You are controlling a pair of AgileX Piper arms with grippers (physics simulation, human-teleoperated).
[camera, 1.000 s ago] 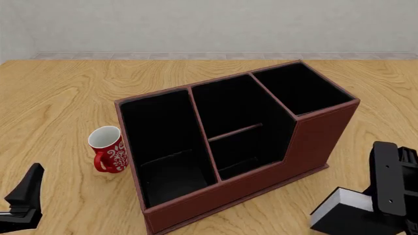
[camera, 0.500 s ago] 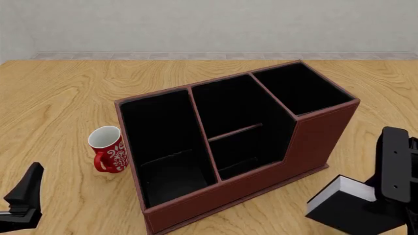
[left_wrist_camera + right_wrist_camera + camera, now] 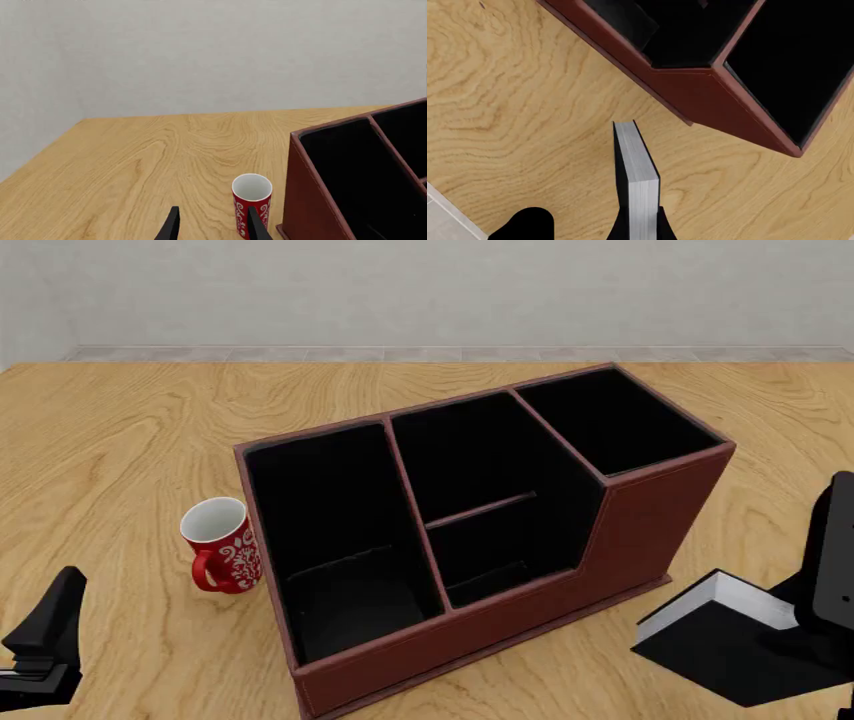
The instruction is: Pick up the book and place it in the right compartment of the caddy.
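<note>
With the right gripper (image 3: 639, 227) clamped on the book (image 3: 727, 645), lifted near the table's front-right corner, next: carry over the caddy's (image 3: 641, 530) right compartment (image 3: 614, 425). Left gripper (image 3: 212, 227) parted, empty.

Setting: bare simulated tabletop, no real room. Evidence: one light wood-grain table (image 3: 120, 420) filling the front view; plain pale grey wall (image 3: 400, 290) at 12 o'clock, meeting the table's far edge along a pale strip; second blank wall at the table's left side in the left wrist view. Desk-type goods: caddy (image 3: 641, 530) at centre; mug (image 3: 220, 545) at 9 o'clock; book (image 3: 727, 640) at 4 o'clock.
</note>
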